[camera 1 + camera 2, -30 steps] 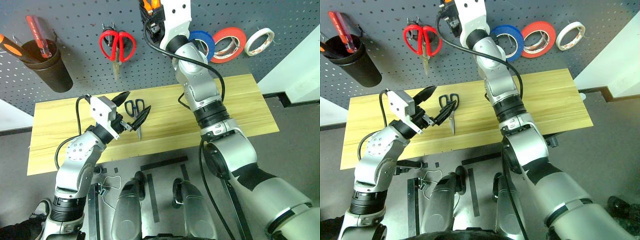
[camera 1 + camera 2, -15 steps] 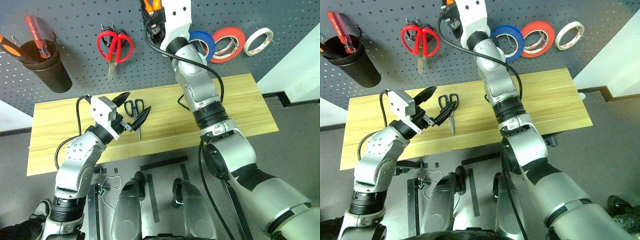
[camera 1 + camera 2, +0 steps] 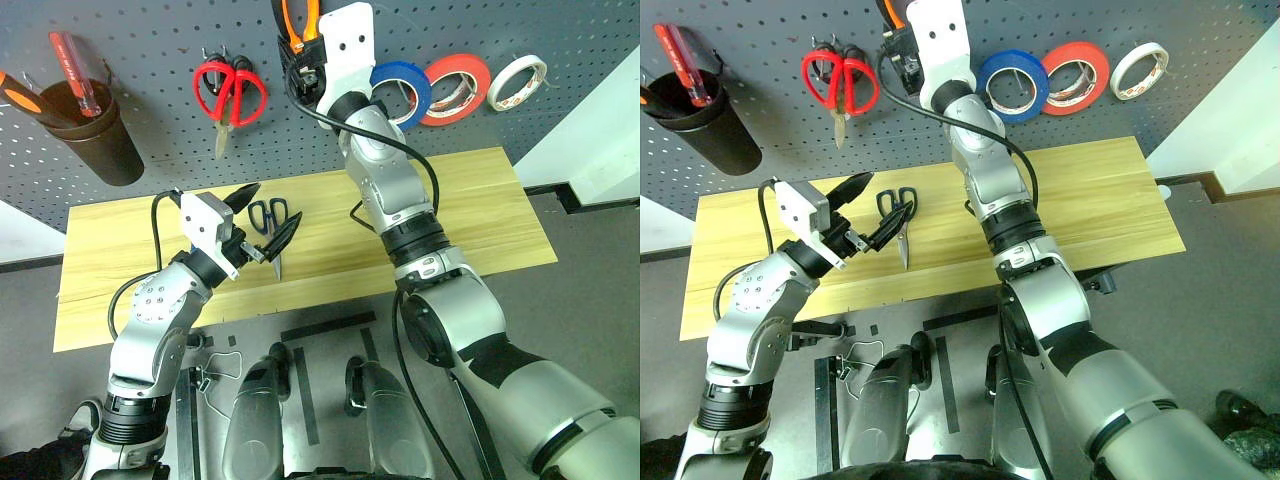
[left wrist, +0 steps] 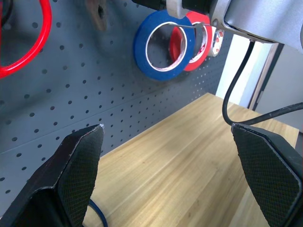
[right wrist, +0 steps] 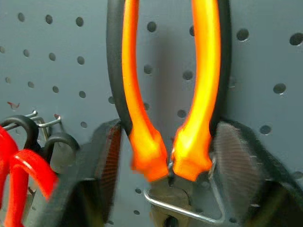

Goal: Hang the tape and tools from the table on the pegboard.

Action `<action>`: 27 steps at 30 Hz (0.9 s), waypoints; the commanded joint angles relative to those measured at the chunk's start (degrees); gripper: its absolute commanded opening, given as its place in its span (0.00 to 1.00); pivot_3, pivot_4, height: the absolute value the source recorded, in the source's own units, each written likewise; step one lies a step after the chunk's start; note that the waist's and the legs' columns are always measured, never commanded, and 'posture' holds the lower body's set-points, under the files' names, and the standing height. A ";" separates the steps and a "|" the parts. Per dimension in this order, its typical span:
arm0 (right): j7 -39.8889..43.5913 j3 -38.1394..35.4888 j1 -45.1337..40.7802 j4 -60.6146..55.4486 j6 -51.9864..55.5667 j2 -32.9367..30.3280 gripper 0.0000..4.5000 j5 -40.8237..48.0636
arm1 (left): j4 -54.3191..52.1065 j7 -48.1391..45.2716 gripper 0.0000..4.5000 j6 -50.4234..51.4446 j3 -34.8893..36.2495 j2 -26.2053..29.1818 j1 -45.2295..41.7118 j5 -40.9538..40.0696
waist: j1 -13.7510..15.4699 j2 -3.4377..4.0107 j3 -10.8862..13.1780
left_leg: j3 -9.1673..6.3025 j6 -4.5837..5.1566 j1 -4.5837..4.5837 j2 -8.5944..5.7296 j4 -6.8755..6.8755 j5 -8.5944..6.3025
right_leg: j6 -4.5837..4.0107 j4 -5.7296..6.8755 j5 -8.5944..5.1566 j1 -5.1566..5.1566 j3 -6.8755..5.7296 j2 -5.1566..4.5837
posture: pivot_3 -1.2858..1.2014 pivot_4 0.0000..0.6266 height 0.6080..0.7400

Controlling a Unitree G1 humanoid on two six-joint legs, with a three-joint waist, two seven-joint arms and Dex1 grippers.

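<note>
The dark grey pegboard (image 3: 150, 130) carries the blue tape (image 3: 405, 92) on a hook. The orange-and-black pliers (image 5: 165, 94) hang handles-up on a wire hook between the right gripper's (image 5: 165, 165) parted fingers. Black-handled scissors (image 3: 274, 222) lie on the yellow table (image 3: 480, 220). The left gripper (image 3: 262, 215) gapes wide, empty.

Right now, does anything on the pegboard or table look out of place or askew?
Nothing is damaged or spilled. The pliers hang on the pegboard between the right gripper's jaws, which stand apart from the handles. The blue tape hangs in line with the other rolls. The black-handled scissors lie on the table, not yet hung.
</note>
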 commanded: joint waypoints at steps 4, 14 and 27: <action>-0.99 -0.82 -1.44 -2.95 -0.22 0.29 0.99 0.49 | -2.57 0.01 1.00 -0.56 0.40 0.04 0.36 -0.62 | 0.00 0.00 0.00 | 0.00 0.00 0.00 0.00 0.00 0.00 | 0.00 0.00 0.00 0.00 0.00 0.00 | 0.55 0.55 0.82; 0.23 1.14 5.83 -10.44 4.17 -0.20 0.99 -0.29 | -2.93 -1.12 1.00 -1.68 -1.10 0.63 2.28 0.78 | 0.05 -0.01 -0.01 | 0.00 0.00 0.00 0.00 -0.02 0.00 | 0.00 -0.03 0.00 0.01 0.00 0.00 | 0.55 0.53 0.82; 3.96 4.61 25.88 -41.06 19.32 -4.61 0.99 -1.30 | -3.26 -0.62 1.00 -3.25 -3.42 0.29 4.06 3.28 | 0.18 -0.09 -0.30 | 0.00 -0.01 -0.02 -0.03 -0.01 0.00 | 0.01 -0.04 0.00 0.03 -0.01 -0.01 | 0.55 0.46 0.82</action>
